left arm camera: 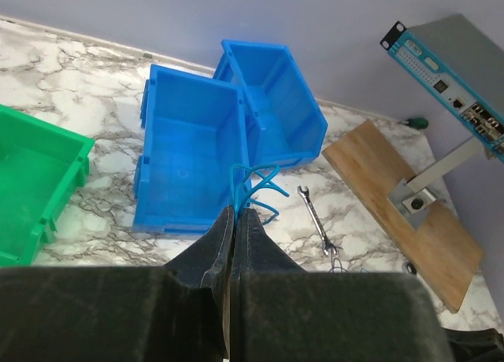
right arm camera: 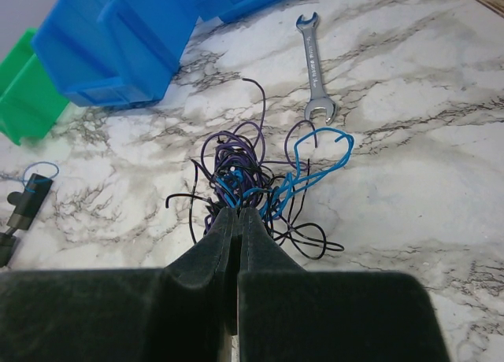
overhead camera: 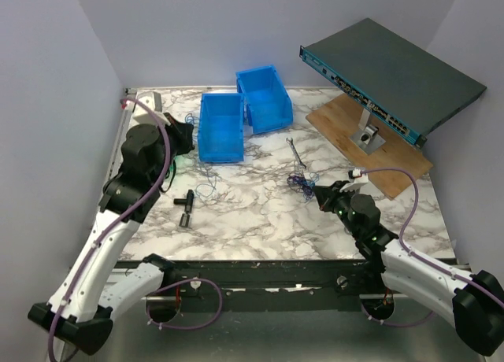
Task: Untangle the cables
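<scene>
The cables are a knotted bundle (right arm camera: 248, 169) of thin purple, black and blue wires held over the marble table, just in front of a silver wrench (right arm camera: 314, 67). The bundle also shows in the top view (overhead camera: 300, 181). My right gripper (right arm camera: 238, 211) is shut on the near edge of the bundle, a little above the table; it also shows in the top view (overhead camera: 319, 195). My left gripper (left arm camera: 236, 211) is shut on a separate curly blue wire (left arm camera: 256, 177), held high beside the blue bins. In the top view the left gripper (overhead camera: 183, 135) is at the left, beside the bins.
Two blue bins (overhead camera: 220, 127) (overhead camera: 264, 99) stand at the back middle. A green bin (left arm camera: 31, 181) is left of them. A black T-shaped part (overhead camera: 185, 205) with a loose blue wire loop (overhead camera: 206, 187) lies front left. A network switch (overhead camera: 394, 75) stands on a wooden board (overhead camera: 346, 130) at the right.
</scene>
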